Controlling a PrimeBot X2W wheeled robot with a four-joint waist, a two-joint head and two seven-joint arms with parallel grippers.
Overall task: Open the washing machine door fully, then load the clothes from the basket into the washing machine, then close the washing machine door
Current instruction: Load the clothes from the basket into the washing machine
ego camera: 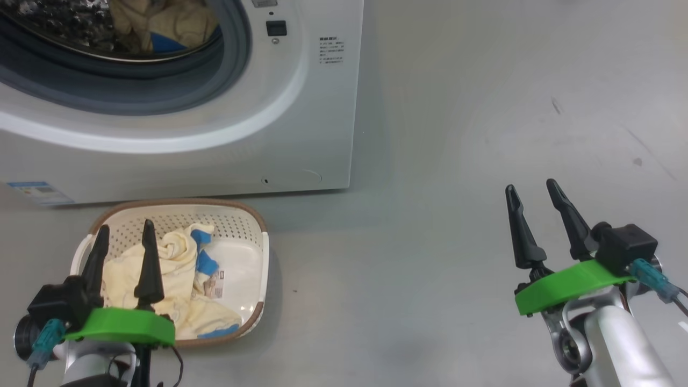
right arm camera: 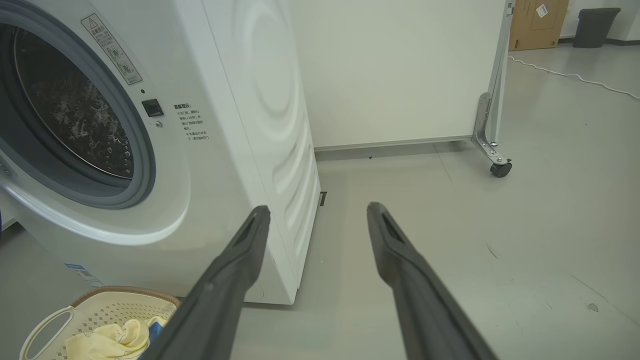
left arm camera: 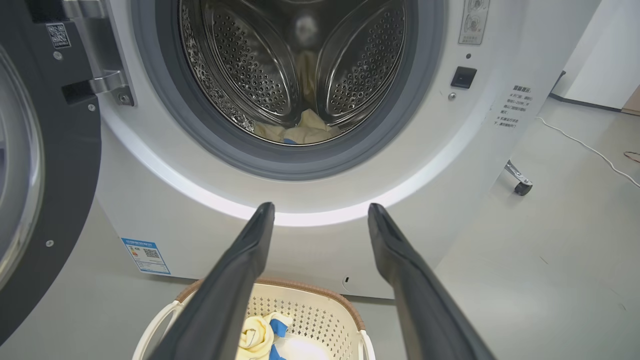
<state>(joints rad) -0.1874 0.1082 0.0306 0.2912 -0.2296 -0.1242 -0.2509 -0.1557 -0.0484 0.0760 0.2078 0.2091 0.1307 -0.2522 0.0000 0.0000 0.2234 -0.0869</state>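
Note:
The white washing machine stands ahead with its door swung open at the left of the left wrist view. Pale yellow clothes lie at the bottom of the steel drum. The cream basket sits on the floor in front of the washer, holding more yellow and blue clothes. My left gripper hangs open above the basket, nothing between its fingers. Off to the right over bare floor, my right gripper is open and empty.
Grey floor stretches to the right of the washer. A white panel on a castor stands behind it. A white cable runs across the floor further back, near a cardboard box and a dark bin.

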